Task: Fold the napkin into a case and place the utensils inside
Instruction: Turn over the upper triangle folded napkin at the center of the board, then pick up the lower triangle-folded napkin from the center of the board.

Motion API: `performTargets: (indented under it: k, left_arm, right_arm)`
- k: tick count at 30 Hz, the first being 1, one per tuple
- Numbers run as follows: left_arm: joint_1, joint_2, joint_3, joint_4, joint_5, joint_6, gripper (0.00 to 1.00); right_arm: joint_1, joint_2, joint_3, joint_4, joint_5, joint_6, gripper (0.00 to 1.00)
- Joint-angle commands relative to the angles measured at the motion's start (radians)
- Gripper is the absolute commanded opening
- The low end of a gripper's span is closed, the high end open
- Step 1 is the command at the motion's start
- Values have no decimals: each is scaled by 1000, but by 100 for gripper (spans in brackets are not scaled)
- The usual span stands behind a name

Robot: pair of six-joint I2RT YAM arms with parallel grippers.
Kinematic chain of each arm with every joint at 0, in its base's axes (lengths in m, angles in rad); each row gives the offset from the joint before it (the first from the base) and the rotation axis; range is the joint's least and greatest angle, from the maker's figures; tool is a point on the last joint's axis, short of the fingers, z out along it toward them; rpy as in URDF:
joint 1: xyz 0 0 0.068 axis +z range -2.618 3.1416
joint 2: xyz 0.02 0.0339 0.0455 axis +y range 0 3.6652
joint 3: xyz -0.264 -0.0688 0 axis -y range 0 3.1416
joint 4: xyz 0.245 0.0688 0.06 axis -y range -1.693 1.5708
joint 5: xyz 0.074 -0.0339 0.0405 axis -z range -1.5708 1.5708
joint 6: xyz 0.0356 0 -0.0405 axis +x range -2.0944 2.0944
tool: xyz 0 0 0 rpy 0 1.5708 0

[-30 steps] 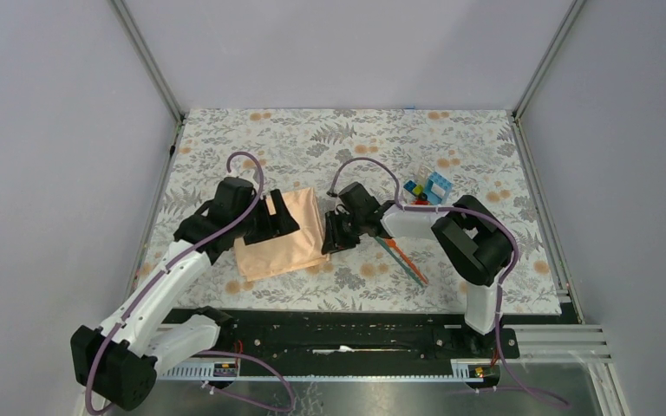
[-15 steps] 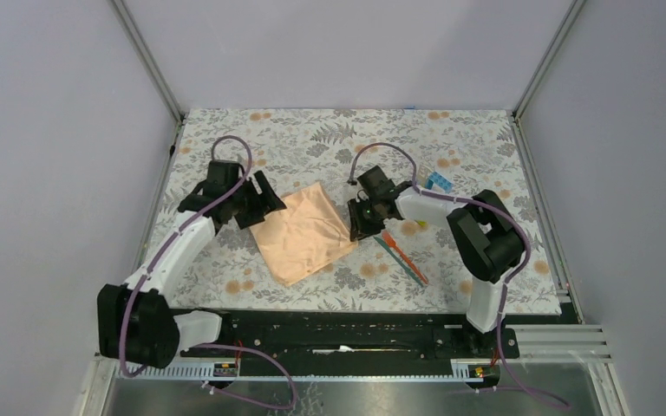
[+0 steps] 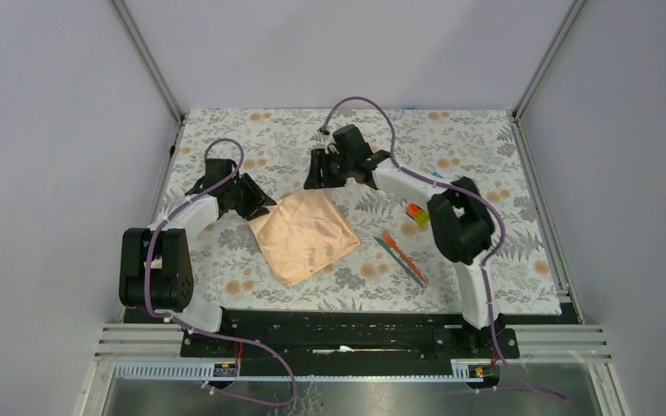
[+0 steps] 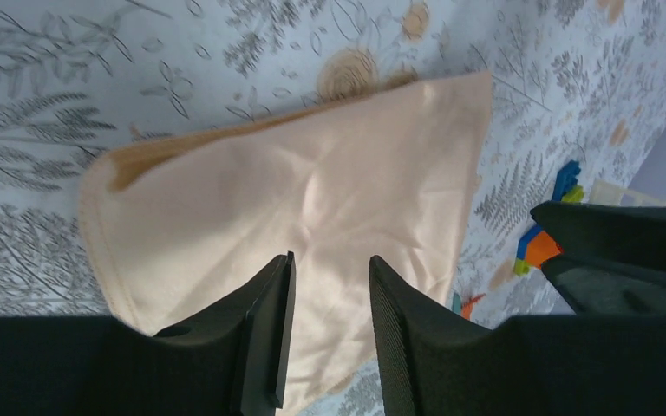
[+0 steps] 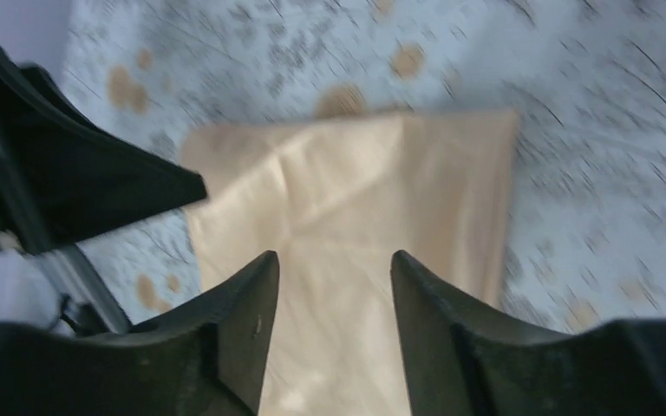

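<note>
The peach-orange napkin (image 3: 303, 236) lies flat on the floral mat as a folded diamond, with no gripper touching it. My left gripper (image 3: 263, 203) hovers at its left corner, open, and the cloth (image 4: 312, 191) shows beyond the gap between the empty jaws (image 4: 329, 257). My right gripper (image 3: 314, 178) hangs past the far corner, open and empty (image 5: 332, 254), above the napkin (image 5: 355, 191). The orange and teal utensils (image 3: 401, 257) lie side by side to the right of the cloth. A tip of them (image 4: 466, 304) shows in the left wrist view.
Multicoloured toy blocks (image 3: 416, 212) sit right of the napkin, partly under the right arm, and also show in the left wrist view (image 4: 539, 244). The floral mat (image 3: 486, 147) covers the table between the grey walls. The left gripper (image 5: 78, 182) appears in the right wrist view.
The napkin swung from a rectangle into a diamond and now lies free. My right gripper let go of its right corner and rose toward the far side. The left jaws narrowed and the arm drew back.
</note>
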Motion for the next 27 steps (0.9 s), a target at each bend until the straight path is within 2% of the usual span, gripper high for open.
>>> performTargets:
  k: [1, 3, 6, 14, 16, 20, 25, 27]
  left_arm:
    - [59, 54, 18, 77, -5, -3, 37]
    - [77, 82, 23, 72, -12, 6, 33]
    - [94, 114, 21, 66, -33, 28, 31]
    - [132, 167, -1, 56, -100, 69, 31]
    - [132, 166, 2, 42, -118, 92, 33]
    - [131, 154, 7, 23, -84, 119, 39]
    - [130, 98, 44, -24, -20, 143, 48]
    - [131, 62, 48, -26, 18, 146, 52]
  right_arm:
    - [5, 214, 180, 159, -217, 182, 50]
    - [3, 269, 236, 162, -244, 208, 43]
    - [-8, 305, 230, 208, -236, 208, 40]
    - [-130, 385, 180, 236, -280, 170, 42]
    - [-153, 391, 189, 196, -282, 134, 44]
    - [-160, 367, 305, -38, -268, 19, 51]
    - [-133, 126, 255, -214, -158, -64, 70]
    - [-110, 37, 176, -216, -183, -60, 73]
